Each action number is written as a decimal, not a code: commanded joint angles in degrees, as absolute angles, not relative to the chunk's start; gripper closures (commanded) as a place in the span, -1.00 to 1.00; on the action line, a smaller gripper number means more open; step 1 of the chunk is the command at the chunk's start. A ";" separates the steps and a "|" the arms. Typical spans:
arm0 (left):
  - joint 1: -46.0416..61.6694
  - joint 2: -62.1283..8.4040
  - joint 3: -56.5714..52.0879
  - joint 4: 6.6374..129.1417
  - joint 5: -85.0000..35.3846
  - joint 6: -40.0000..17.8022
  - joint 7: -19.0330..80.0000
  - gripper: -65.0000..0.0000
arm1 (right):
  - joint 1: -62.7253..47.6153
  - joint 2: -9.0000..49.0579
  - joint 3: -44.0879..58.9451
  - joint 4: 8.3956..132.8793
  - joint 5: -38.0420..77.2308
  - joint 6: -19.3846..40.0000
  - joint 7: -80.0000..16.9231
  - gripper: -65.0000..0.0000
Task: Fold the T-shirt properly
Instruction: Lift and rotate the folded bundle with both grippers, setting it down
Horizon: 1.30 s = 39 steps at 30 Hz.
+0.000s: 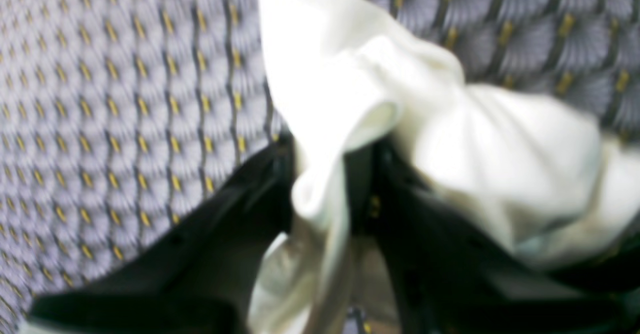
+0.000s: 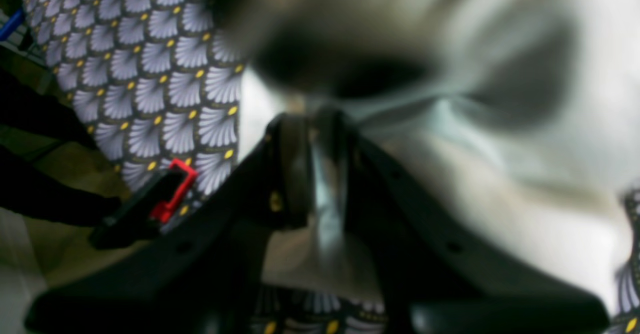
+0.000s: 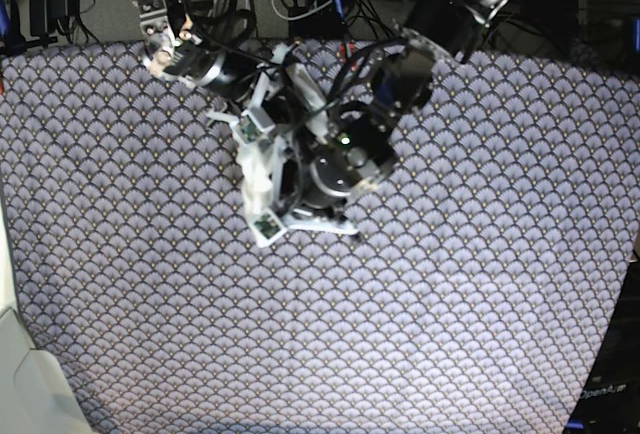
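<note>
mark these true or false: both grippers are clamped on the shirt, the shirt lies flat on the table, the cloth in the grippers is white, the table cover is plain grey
1. Both grippers hold the shirt. True: the left gripper and the right gripper each pinch cloth.
2. The shirt lies spread flat. False: it is bunched and lifted between the arms.
3. The gripped cloth is white. True.
4. The table cover is plain grey. False: it has a fan-scale pattern with yellow dots.

T-shirt (image 2: 500,123) blurred, hidden beneath arms in base view
</note>
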<state>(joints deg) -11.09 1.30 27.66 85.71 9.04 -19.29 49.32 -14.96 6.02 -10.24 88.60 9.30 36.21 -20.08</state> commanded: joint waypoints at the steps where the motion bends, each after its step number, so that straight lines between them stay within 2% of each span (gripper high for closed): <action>1: -12.79 2.24 28.35 86.02 8.66 -18.86 46.37 0.99 | -15.08 6.55 -9.98 88.92 8.13 35.91 -21.49 0.73; 13: -14.64 1.63 29.76 75.38 8.66 -19.21 37.58 0.99 | -15.34 9.27 -9.71 88.92 8.13 35.91 -21.58 0.74; 17: -14.81 -0.31 34.42 74.33 10.07 -18.77 33.54 0.99 | -15.34 9.19 -7.25 89.01 8.13 35.91 -21.58 0.74; 23: -14.55 -0.31 37.32 74.33 18.95 -18.77 32.92 0.99 | -15.43 9.01 -3.91 89.36 8.22 35.91 -21.58 0.73; 39: -15.16 -0.22 37.23 74.24 19.65 -18.77 32.75 0.99 | -19.38 9.10 -3.56 98.24 8.22 35.91 -21.41 0.72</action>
<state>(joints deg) -14.13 -0.80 37.19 73.67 19.92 -18.09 32.95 -19.33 8.73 -3.86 97.03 7.73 36.14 -22.70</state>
